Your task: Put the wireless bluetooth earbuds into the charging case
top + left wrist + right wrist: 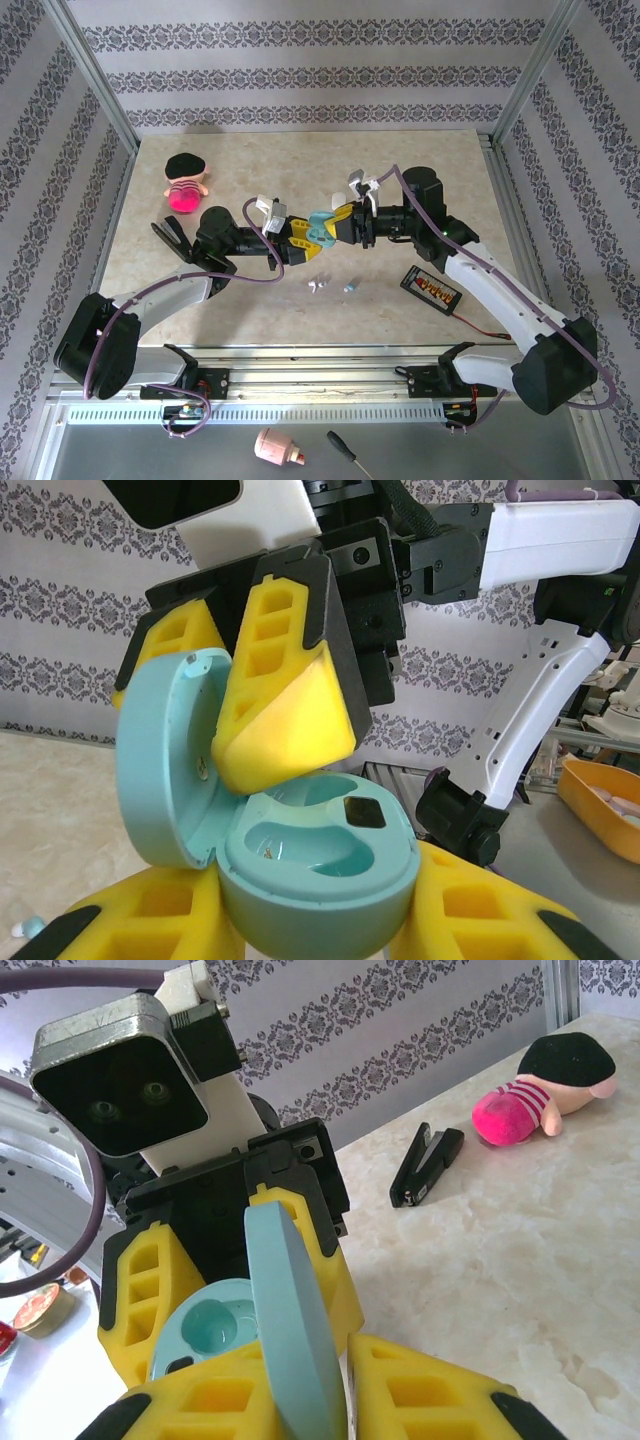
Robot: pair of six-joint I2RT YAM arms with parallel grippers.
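Below the meeting fingertips and nearer the arm bases, two wireless bluetooth earbuds lie on the table (250, 310), a white one (318, 283) and a pale teal one (350, 286), near each other but apart. They are too small to tell which way their long axes point. Well above them, between the two sets of yellow fingers, hangs the teal charging case (320, 228), opened. Its base (320, 865) sits between the left gripper (300, 238) fingers, which close narrowly on its two sides, with both wells turned up toward that wrist's camera. The lid (160, 770) stands upright from the hinge at one side of the base, its inner face toward the wells. The right gripper (340, 228) reaches in from the opposite side and pinches this lid, one finger on its inner face and one behind it. From the right wrist the lid shows edge-on between those fingers. Beyond the left fingers lie a black stapler (172, 238) and a pink striped plush doll (185, 185). Behind the right fingers a black device (432, 288) rests flat.
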